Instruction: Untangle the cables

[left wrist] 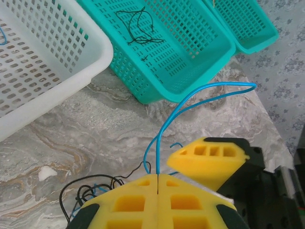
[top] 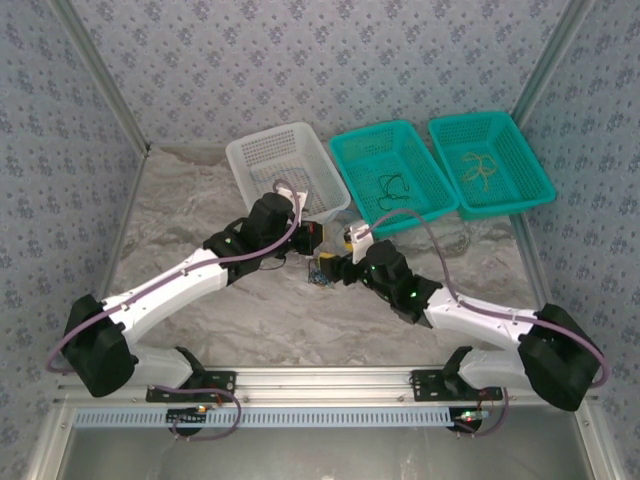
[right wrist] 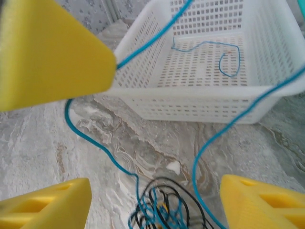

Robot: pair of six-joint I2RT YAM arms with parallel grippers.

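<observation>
Left tool [left wrist: 157, 180] pinches a thin blue wire [left wrist: 190, 98] rising from the black-and-blue cable knot [right wrist: 159, 198] on the marbled desk [right wrist: 109, 138] beside the white plastic basket [right wrist: 200, 102]; right tool [right wrist: 155, 212], spread astride it, may miss, so pulling tightens the knot.

Blue-grey floral wallpaper on walls [top: 300, 60], three sides — slim metal posts [top: 103, 75] at back corners. Marbled grey-white tabletop [top: 190, 215], tan veins. Aluminium rail [top: 320, 380] along near edge. Light soft, even.
</observation>
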